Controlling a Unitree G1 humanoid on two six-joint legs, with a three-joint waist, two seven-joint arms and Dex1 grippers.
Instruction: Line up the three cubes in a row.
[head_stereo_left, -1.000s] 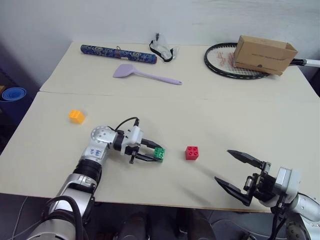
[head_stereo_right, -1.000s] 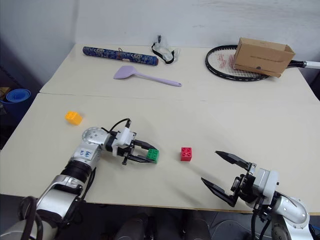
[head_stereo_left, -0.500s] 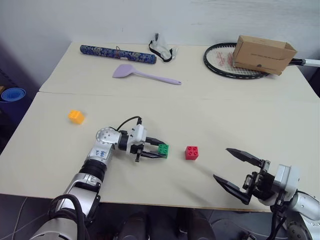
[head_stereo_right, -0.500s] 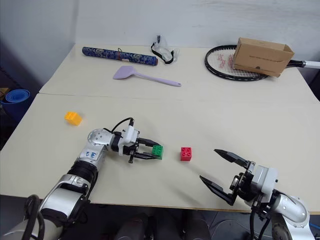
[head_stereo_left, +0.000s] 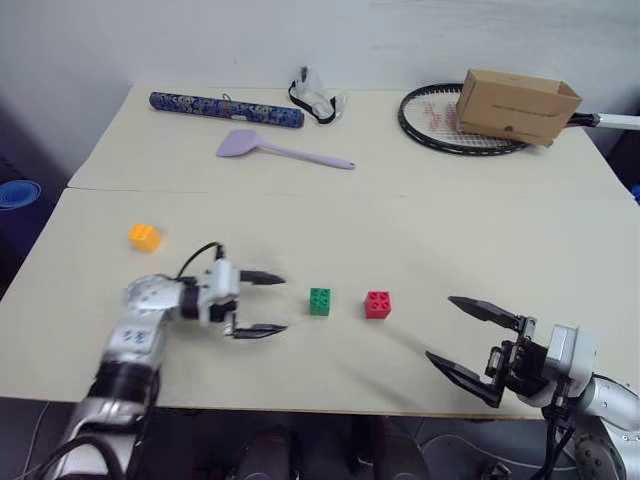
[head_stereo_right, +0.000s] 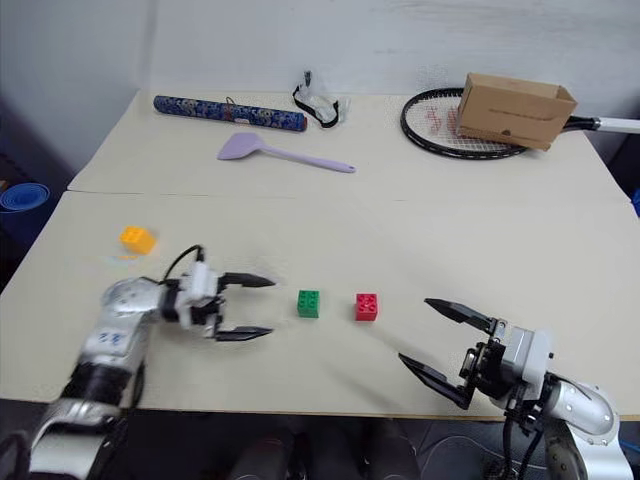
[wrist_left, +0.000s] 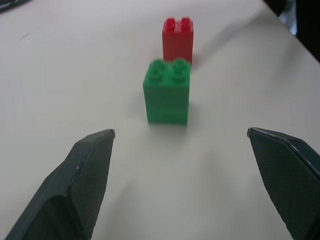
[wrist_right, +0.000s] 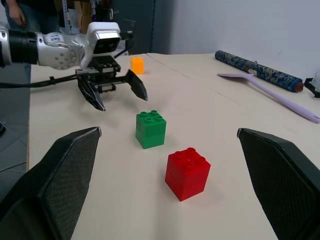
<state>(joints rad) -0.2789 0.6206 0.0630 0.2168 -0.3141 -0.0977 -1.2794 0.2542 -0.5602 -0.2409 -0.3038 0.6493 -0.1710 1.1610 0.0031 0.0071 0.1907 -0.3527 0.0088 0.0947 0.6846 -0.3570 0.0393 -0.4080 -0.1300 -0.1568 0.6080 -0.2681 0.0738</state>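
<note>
**Green cube let go beside the red one; orange-yellow still to fetch**

The small green plastic toy-brick cube (head_stereo_left: 320, 301) now stands free on the pale tabletop (head_stereo_left: 420, 240), just to the left of the small red plastic toy-brick cube (head_stereo_left: 378, 304), studs up, with a narrow gap between them. A moment ago I was pinching it; I have since spread my left pincer (head_stereo_left: 262, 304) wide and drawn it away to the left, so its black fingers sit clear of the green cube, touching nothing. That makes two of three in a row, I judge.

The small orange-yellow plastic toy-brick cube (head_stereo_left: 144, 237) is well apart from the green cube, off to its left and farther from me (the obvious next fetch, with a slot left of green waiting).

My right pincer (head_stereo_left: 478, 340) hangs to the right of the red cube, nearer me, fingers spread, holding nothing; it has not stirred.
</note>
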